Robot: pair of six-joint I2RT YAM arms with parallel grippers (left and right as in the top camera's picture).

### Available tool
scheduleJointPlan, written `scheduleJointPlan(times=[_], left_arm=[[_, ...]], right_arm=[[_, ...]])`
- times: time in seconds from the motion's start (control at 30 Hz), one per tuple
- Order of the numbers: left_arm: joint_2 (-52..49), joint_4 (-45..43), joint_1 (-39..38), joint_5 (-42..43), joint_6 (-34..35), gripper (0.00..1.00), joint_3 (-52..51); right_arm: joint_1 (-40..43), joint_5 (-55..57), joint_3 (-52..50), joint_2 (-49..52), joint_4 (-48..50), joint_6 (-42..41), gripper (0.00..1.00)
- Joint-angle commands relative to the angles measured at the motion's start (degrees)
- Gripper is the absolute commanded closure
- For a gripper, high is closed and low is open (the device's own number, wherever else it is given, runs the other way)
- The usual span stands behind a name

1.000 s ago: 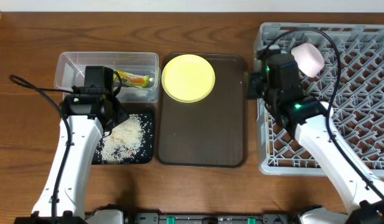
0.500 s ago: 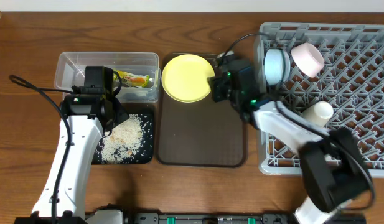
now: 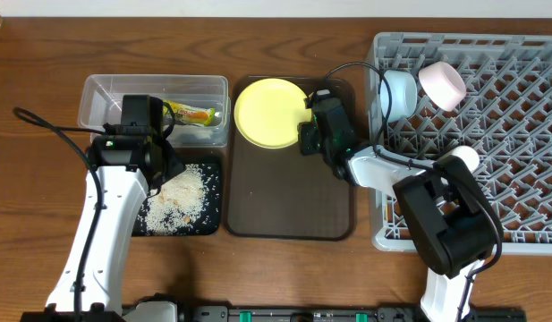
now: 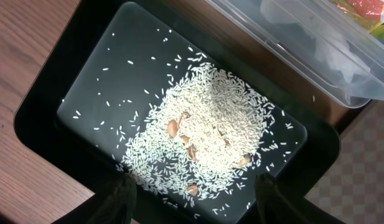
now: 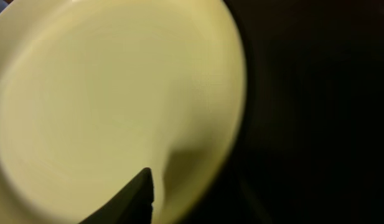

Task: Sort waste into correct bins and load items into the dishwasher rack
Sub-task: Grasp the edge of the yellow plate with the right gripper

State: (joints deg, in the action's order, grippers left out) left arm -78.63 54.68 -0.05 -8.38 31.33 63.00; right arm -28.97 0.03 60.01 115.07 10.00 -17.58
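Observation:
The yellow plate [image 3: 268, 111] lies at the back of the brown serving tray [image 3: 289, 201]. My right gripper [image 3: 306, 136] is at the plate's right rim, open. In the right wrist view one dark finger [image 5: 137, 194] hovers over the plate [image 5: 104, 99]; the other finger is lost in the dark. My left gripper [image 3: 157, 163] [image 4: 192, 202] hangs open over the black tray [image 4: 48, 124], above the heap of rice grains [image 4: 210, 130]. The clear tub [image 3: 101, 98] holds the snack wrapper [image 3: 195, 114] and white paper [image 4: 291, 22]. In the grey dishwasher rack [image 3: 508, 179] stand a light-blue bowl [image 3: 400, 93], a pale cup [image 3: 442, 82] and a white item [image 3: 461, 159].
The rack fills the right side of the table, its left wall close beside the serving tray. The clear tub and the black tray [image 3: 211, 224] sit one behind the other at the left, touching the serving tray's left edge. Bare wood lies at the far left.
My right arm has swung left from the rack to the plate's right rim over the serving tray. The left arm has not moved.

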Motion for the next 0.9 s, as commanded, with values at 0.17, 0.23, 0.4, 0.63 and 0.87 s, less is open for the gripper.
scheduleJointPlan(times=[0.17,0.23,0.4,0.63,0.87], left_arm=[[0.79,0.37,0.26,-1.09,0.31,0.36,0.22],[0.79,0.37,0.26,-1.09,0.31,0.36,0.22],[0.79,0.35,0.26,-1.09,0.31,0.36,0.22],[0.79,0.35,0.26,-1.09,0.31,0.36,0.22],[0.79,0.37,0.26,-1.09,0.31,0.36,0.22]], right_arm=[[-0.02,1.70,0.31,0.11,-6.01,-1.22,0.83],[0.42,1.70,0.31,-0.72,-7.74,-1.22,0.89],[1.18,1.75,0.31,-4.04,-9.68,-0.52,0.96],[2.86,1.95,0.31,-14.29,-14.62,4.28,0.99],[4.74,10.05,0.31,-26.97,-25.18,11.56,0.99]])
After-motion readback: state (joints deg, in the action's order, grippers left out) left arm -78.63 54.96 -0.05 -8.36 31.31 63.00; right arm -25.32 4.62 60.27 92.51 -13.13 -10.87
